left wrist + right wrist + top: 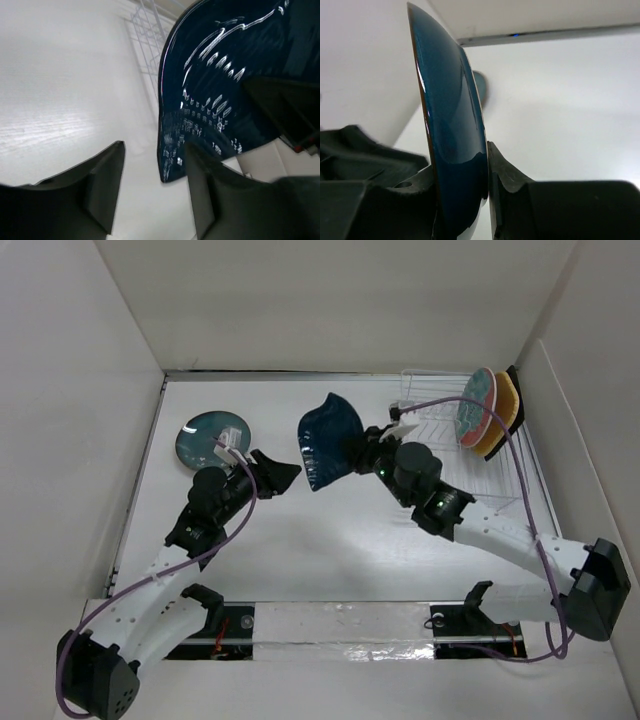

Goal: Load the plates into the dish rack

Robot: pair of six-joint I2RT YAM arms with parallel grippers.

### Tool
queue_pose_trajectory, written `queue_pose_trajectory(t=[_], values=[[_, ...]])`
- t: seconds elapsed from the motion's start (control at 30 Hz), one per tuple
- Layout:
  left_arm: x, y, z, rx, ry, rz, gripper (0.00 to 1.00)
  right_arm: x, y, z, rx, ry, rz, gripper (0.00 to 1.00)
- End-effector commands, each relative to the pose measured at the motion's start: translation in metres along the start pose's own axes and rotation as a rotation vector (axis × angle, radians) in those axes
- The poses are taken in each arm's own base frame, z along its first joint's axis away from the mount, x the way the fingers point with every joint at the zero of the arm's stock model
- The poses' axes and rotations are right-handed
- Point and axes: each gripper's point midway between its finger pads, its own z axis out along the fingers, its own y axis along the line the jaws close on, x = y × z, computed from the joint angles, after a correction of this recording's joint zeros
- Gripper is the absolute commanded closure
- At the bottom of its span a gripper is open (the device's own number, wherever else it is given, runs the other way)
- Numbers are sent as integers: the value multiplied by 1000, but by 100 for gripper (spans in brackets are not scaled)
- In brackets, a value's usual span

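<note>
My white-shelled left arm (150, 592) and right arm (505, 538) carry black joints, looping purple cables (440, 403), and black bases (98, 687) at seven and four o'clock.

navy leaf-shaped plate (455, 125) | edge-on, near upright | lower rim clamped between jaws

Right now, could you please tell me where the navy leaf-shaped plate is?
In the top view the navy leaf-shaped plate is held on edge mid-table, clamped in the right pincer, between the open left pincer and the dish rack.

White table (330, 560); perhaps foil tape (340, 650) along edge
</note>
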Motion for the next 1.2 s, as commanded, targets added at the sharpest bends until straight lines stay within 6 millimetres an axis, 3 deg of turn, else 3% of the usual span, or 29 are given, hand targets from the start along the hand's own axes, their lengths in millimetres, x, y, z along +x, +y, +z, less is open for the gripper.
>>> queue_pose_trajectory(t=[0.0, 0.1, 0.13, 0.17, 0.23, 0.27, 0.37, 0.4, 0.47, 0.5, 0.53, 0.67, 0.73, 1.0, 1.17], values=[[-25, -41, -12, 110, -25, 132, 50, -104, -23, -16, 146, -187, -122, 100], [-30, -48, -19, 102, -37, 204, 40, -142, -54, -28, 258, -195, -184, 100], [-31, -50, -21, 100, -40, 220, 39, -141, -70, -32, 315, -151, -225, 100], [-31, -51, -23, 103, -39, 254, 39, -169, -83, -39, 368, -192, -231, 100], [-31, -61, -29, 139, -41, 292, 39, -175, -110, -42, 473, -138, -297, 100], [-28, -62, -31, 144, -30, 332, 39, -200, -126, -48, 539, -163, -305, 100], [-24, -71, -37, 153, -23, 381, 40, -196, -168, -45, 697, -54, -378, 100], [-24, -71, -38, 147, -31, 403, 40, -213, -176, -50, 734, -71, -381, 100], [-16, -76, -41, 165, -18, 422, 40, -211, -194, -47, 779, -11, -405, 100], [-15, -76, -42, 164, -21, 428, 40, -226, -193, -46, 785, -25, -406, 100], [-10, -79, -43, 182, -14, 439, 40, -218, -213, -42, 828, 45, -425, 100], [-8, -83, -47, 207, -17, 440, 40, -230, -234, -35, 891, 129, -466, 100], [-4, -88, -50, 222, -16, 448, 40, -220, -254, -21, 928, 195, -482, 100], [-3, -90, -54, 224, -27, 458, 40, -223, -287, -12, 987, 255, -501, 100], [0, -92, -54, 233, -17, 458, 40, -209, -313, -2, 1020, 335, -507, 100]])
